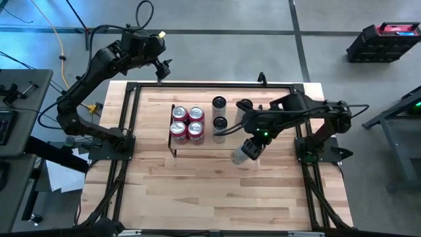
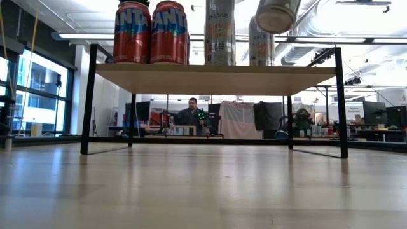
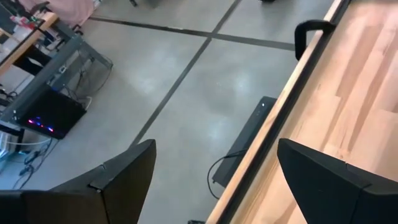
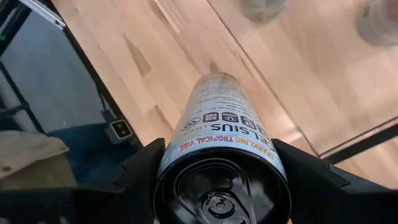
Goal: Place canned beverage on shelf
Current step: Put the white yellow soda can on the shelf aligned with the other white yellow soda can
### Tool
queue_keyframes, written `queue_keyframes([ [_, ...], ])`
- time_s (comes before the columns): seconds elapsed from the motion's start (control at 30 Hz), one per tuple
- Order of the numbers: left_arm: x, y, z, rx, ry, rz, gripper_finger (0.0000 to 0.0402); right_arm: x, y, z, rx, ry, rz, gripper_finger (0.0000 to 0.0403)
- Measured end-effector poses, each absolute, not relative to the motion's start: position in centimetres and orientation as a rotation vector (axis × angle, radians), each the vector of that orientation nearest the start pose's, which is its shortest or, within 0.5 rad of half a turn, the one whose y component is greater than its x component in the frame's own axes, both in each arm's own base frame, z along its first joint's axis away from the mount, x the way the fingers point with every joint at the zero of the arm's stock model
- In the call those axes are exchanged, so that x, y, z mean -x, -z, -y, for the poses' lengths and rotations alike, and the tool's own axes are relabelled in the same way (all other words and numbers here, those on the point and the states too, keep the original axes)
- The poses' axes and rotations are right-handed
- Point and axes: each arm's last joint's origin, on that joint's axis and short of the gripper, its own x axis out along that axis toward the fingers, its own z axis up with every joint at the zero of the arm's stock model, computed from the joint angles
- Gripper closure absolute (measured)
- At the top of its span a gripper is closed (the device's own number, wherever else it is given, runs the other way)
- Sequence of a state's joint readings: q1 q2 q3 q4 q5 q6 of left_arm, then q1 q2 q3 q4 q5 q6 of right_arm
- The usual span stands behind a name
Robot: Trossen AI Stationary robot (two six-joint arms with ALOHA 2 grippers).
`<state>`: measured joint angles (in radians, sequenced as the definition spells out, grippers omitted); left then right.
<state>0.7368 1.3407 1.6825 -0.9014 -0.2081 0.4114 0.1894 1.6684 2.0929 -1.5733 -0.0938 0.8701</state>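
Right gripper (image 1: 245,154), closed across the body of a slim silver can (image 1: 242,155), holds it tilted in the air beside the right end of the shelf (image 1: 227,139), above the table (image 1: 217,191). In the right wrist view the can (image 4: 224,149) lies between the two dark fingers (image 4: 146,163), pull-tab end toward the camera and base pointing out over the tabletop. In the low view its base (image 2: 275,14) hangs higher than the shelf board (image 2: 210,77).

Judged from its printed metal wall, the can is probably stiff when full, smooth and somewhat slippery, and moderately heavy for its width; a hold near the top, as shown, suits it, since the narrow base would tip easily.

On the shelf stand four red cans (image 1: 187,122) in a block at the left and three slim cans (image 1: 219,112) near the right, leaving bare board at the right end.

Left gripper (image 1: 162,69), fingers spread with nothing between them, waits beyond the table's far left corner, over the grey floor (image 3: 180,81).

A person (image 2: 191,114) sits in the room behind.
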Motion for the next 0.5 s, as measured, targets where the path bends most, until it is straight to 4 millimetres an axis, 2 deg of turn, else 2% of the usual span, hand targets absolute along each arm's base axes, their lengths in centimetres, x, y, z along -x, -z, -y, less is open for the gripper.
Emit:
queue_keyframes([
  [0.17, -18.1, -44.5, -17.2, -0.206, -0.775, -0.775, 0.0074, -27.8, -43.6, -5.5, -0.631, 0.264, -1.148, 0.0153],
  [0.33, -18.0, -44.5, -17.2, -0.202, -0.775, -0.776, 0.0074, -26.9, -44.2, -4.8, -0.532, 0.266, -1.1, 0.0153],
  [0.5, -18.0, -44.5, -17.2, -0.189, -0.779, -0.773, 0.0075, -26.2, -43.6, -3.6, -0.463, 0.283, -1.117, 0.0153],
])
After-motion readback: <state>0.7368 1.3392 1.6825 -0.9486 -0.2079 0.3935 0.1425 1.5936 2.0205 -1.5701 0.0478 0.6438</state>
